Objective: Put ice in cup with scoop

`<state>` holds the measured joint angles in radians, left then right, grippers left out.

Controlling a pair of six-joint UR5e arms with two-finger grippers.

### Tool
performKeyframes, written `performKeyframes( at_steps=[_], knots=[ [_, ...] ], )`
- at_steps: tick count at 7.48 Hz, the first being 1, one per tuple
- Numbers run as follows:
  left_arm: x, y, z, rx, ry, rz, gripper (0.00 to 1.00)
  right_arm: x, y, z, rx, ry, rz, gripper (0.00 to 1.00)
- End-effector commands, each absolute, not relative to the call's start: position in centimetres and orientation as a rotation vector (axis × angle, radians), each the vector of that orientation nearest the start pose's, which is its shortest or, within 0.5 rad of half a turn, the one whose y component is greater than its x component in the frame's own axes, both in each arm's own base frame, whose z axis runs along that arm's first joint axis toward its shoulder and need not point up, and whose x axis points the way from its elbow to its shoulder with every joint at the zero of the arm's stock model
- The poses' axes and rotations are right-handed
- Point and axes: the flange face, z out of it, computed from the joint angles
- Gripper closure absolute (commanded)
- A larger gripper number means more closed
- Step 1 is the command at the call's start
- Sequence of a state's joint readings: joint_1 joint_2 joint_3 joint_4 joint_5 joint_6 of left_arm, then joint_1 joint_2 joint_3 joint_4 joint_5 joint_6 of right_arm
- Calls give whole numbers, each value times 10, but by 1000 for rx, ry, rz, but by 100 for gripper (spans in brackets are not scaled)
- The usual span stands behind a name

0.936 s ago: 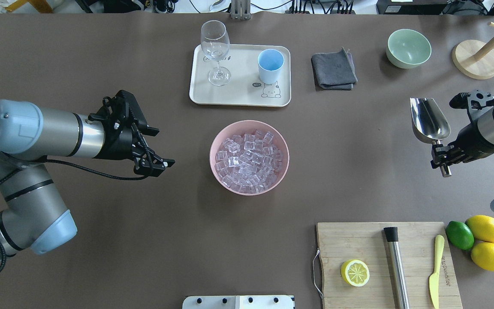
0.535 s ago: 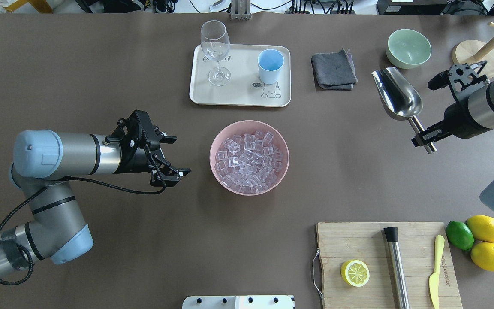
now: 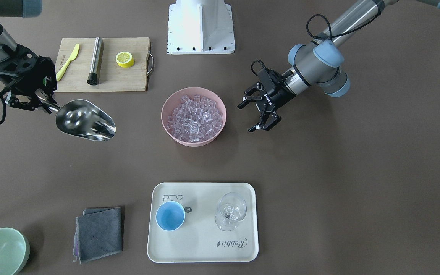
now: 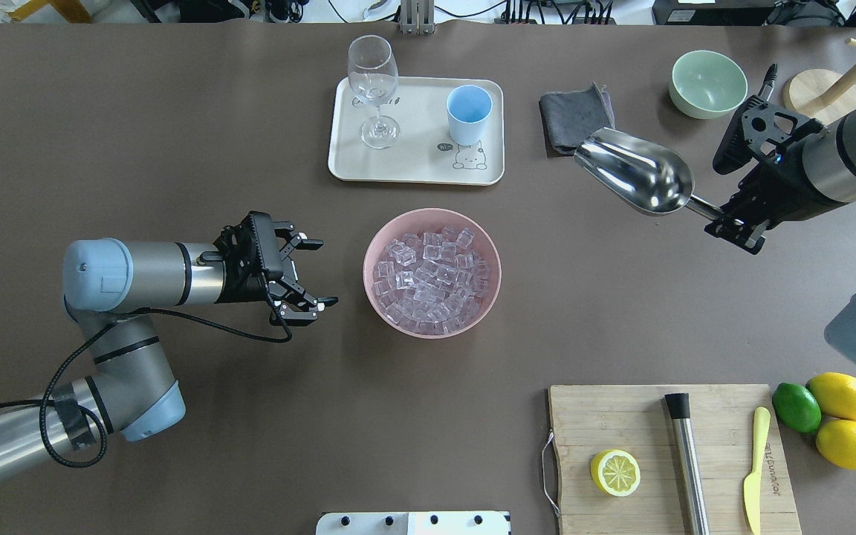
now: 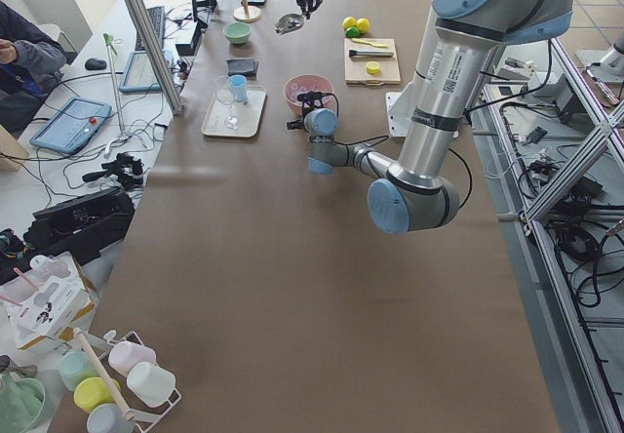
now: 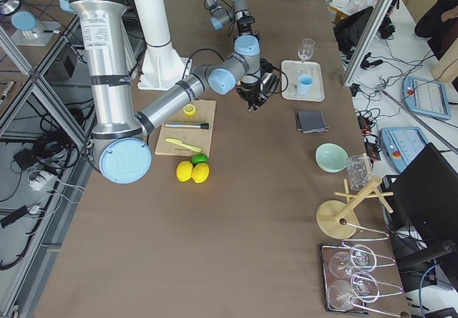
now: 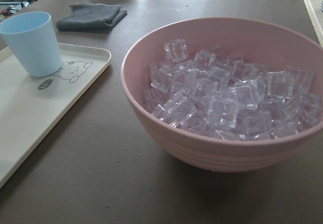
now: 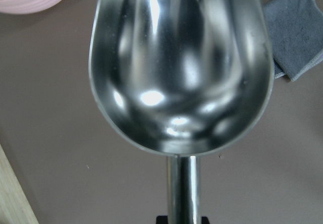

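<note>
Brown table [image 4: 175, 111], seen from above and read from the robot's edge outward. Nearest lies a wooden board [image 4: 621, 416] carrying a lemon half [image 4: 614, 472]; the frame cuts off the board's near edge. At mid-table a pink bowl [image 4: 432, 332] holds the ice [image 4: 428, 279]. The left gripper [image 4: 322, 272], fingers spread and grasping nothing, sits just beside the bowl, closer than half a second earlier; its wrist view shows bowl and cup [image 7: 31, 43] but none of its own fingers. The right gripper [image 4: 731, 223] pinches the handle of the scoop [image 4: 632, 177], which has swung toward the tray [image 4: 413, 167] since then, so its mouth now hides a corner of the grey cloth [image 4: 569, 119]. The right wrist view looks into the trough, bare of ice, while cropping the fingers. Farthest, the cup stands upright on the tray, apart from a stemmed glass [image 4: 373, 82].
</note>
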<state>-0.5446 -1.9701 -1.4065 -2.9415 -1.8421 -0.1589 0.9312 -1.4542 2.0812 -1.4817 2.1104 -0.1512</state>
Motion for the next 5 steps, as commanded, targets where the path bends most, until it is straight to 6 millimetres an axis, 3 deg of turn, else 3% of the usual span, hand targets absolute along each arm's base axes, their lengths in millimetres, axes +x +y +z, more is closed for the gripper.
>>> performKeyframes(
  at_steps=[1, 2, 3, 4, 5],
  knots=[
    [529, -424, 361, 1282, 1143, 914, 2, -221, -451, 281, 537, -449, -1311, 100],
    [543, -416, 354, 1276, 1161, 927, 2, -223, -457, 255, 446, -403, -1367, 100],
    [548, -411, 351, 1270, 1172, 936, 2, -225, -459, 245, 393, -357, -1430, 100],
    [551, -410, 347, 1254, 1184, 952, 2, -237, -457, 232, 344, -311, -1483, 100],
    [553, -411, 348, 1238, 1177, 956, 2, -267, -455, 210, 276, -240, -1539, 100]
  ],
)
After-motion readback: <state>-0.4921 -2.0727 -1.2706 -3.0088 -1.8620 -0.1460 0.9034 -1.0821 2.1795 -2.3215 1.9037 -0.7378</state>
